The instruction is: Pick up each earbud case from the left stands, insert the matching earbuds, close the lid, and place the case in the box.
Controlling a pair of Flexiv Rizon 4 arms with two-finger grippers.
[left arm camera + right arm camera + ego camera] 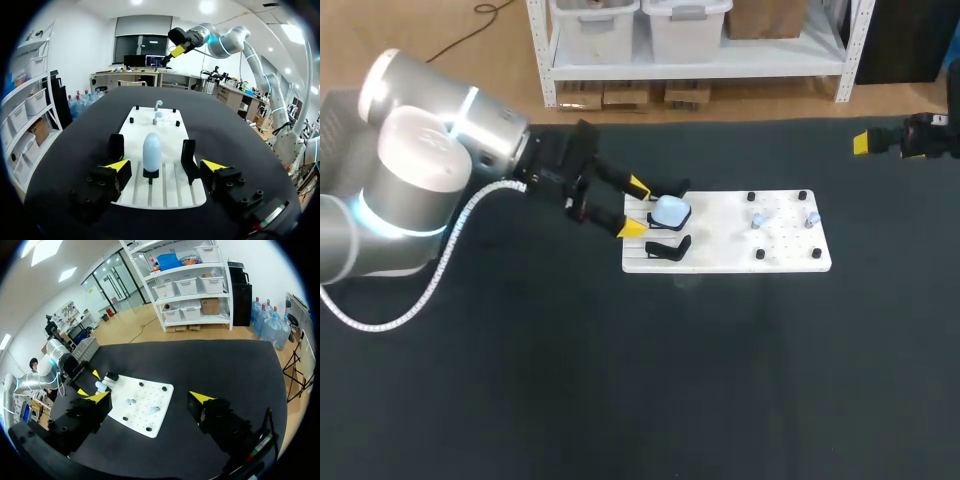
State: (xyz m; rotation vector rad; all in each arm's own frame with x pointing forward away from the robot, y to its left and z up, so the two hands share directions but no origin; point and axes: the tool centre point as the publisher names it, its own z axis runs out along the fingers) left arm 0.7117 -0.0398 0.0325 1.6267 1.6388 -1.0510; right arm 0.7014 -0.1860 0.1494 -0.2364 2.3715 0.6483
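A pale blue earbud case (670,211) stands upright on a black stand at the left end of the white board (725,255). My left gripper (635,207) is open and level with it, one yellow tip on each side and just short of the case (152,152); neither finger touches it. Two small earbuds (758,220) (812,216) rest on the board's right half, ahead of the case in the left wrist view (156,106). My right gripper (880,141) hangs open and empty high over the table's far right, well away from the board (150,427).
Empty black stands (667,248) (188,157) flank the case on both sides, close to my left fingers. Black pegs (802,195) mark the corners of the board's right half. Dark tablecloth (620,380) surrounds the board.
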